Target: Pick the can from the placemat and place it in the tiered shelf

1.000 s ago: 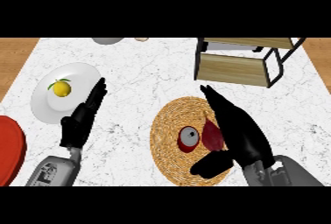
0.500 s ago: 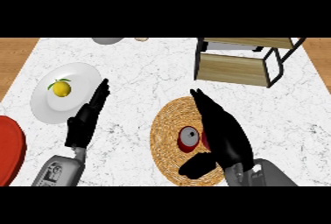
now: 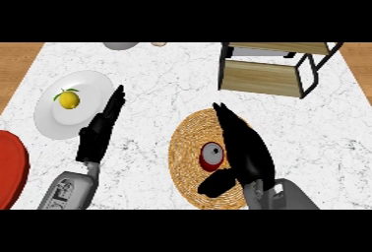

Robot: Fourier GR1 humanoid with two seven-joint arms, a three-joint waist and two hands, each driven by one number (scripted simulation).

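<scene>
Can (image 3: 211,156) stands on the placemat (image 3: 190,147), just left of our open right robot hand (image 3: 243,150); our left robot hand (image 3: 98,130) rests open, far off.

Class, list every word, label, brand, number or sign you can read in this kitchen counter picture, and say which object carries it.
None: no text can be read anywhere.
The can on the placemat: red side and grey top, no label readable.
The plate with the lemon, the tiered shelf and the red object at the left edge: plain, no markings.
</scene>
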